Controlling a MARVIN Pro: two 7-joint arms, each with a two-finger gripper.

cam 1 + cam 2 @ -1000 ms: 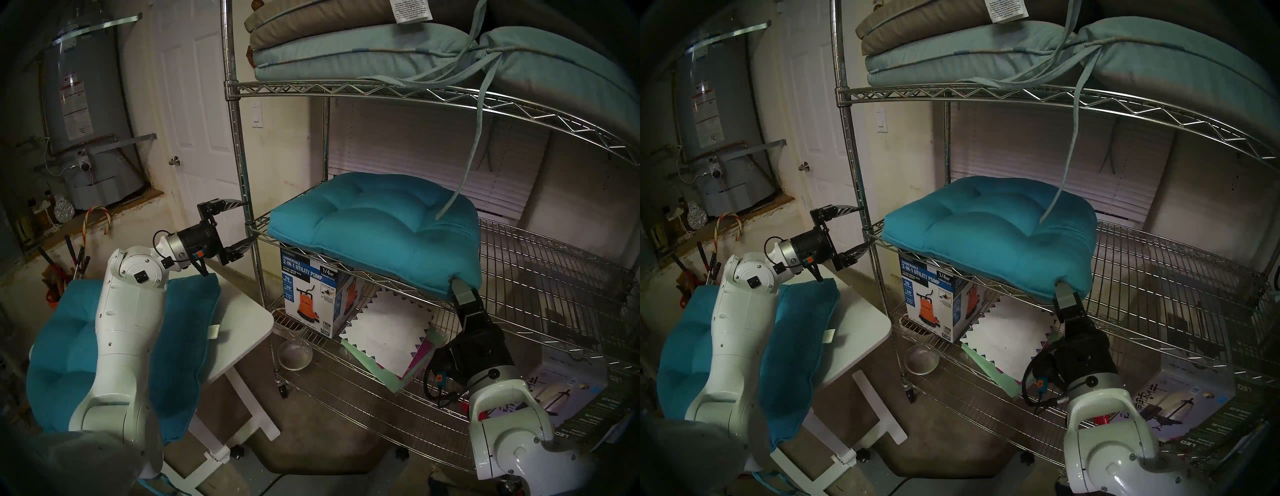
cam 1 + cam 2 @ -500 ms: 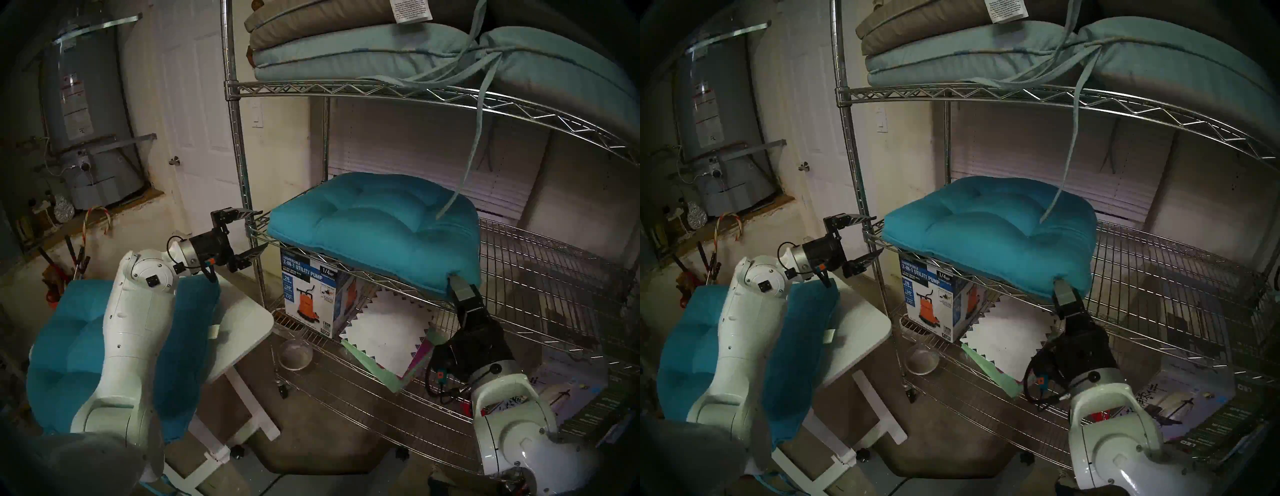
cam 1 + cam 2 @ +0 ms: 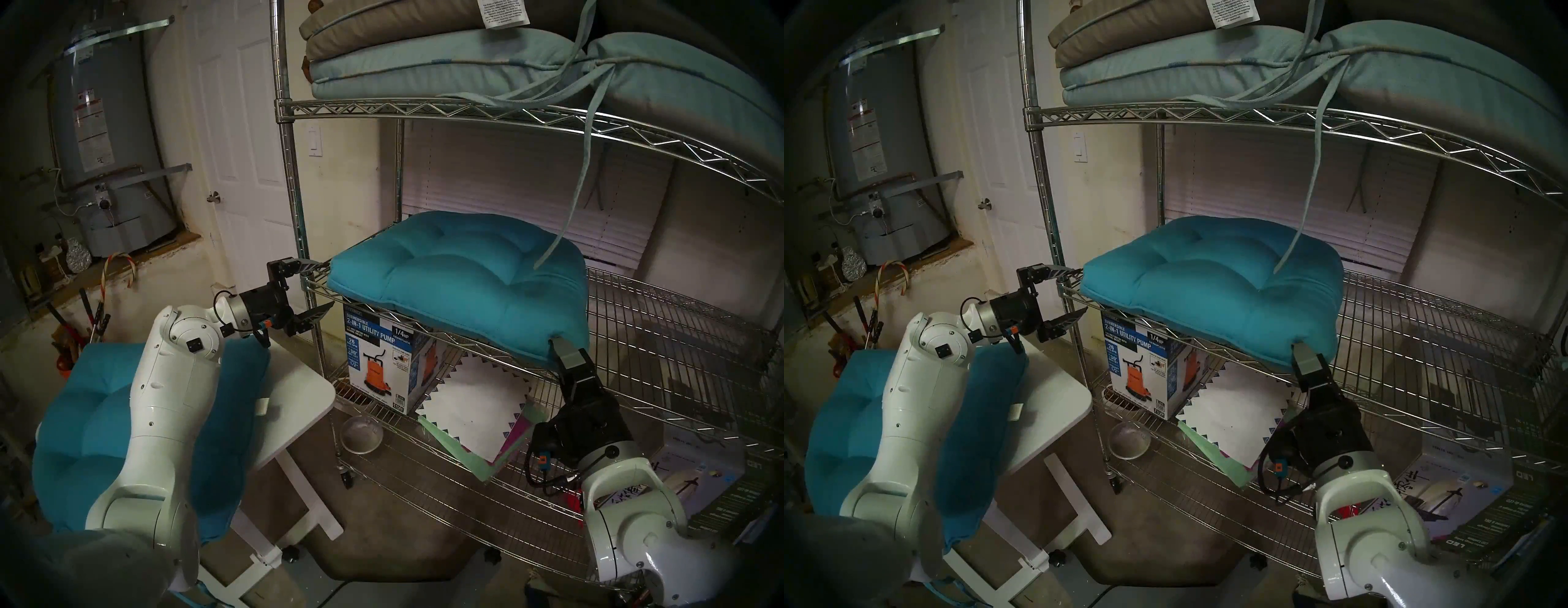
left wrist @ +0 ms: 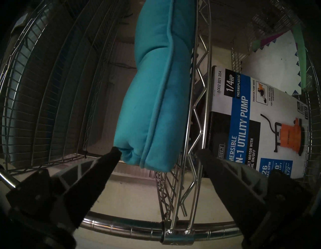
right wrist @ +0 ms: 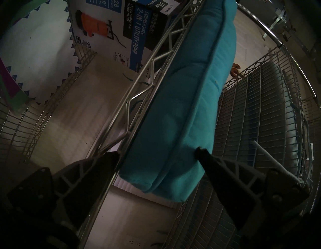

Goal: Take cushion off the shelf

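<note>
Left gripper: jaws spread wide, holding nothing; it straddles the left front corner of the cushion, one fingertip touching the fabric, the other on the far side of the shelf's wire edge.
Right gripper: jaws bracket the cushion's right front corner, open and not clamped; the shelf rim seems to sit beside one finger.
Cushion: lies flat on the middle tier of the shelf, at its left end, front edge overhanging the zigzag rim.
Step in hand: judged to be the left gripper's approach to a grasp.
How to do it well: shift the lower finger above the rim before closing, so only fabric is pinched, not wire.
Post: stands just left of the cushion's corner, so keep the wrist clear of it.
Risk: a strap from the upper tier hangs free above the cushion and may drag.
Lift: raise both corners level, then draw toward the robot.
</note>
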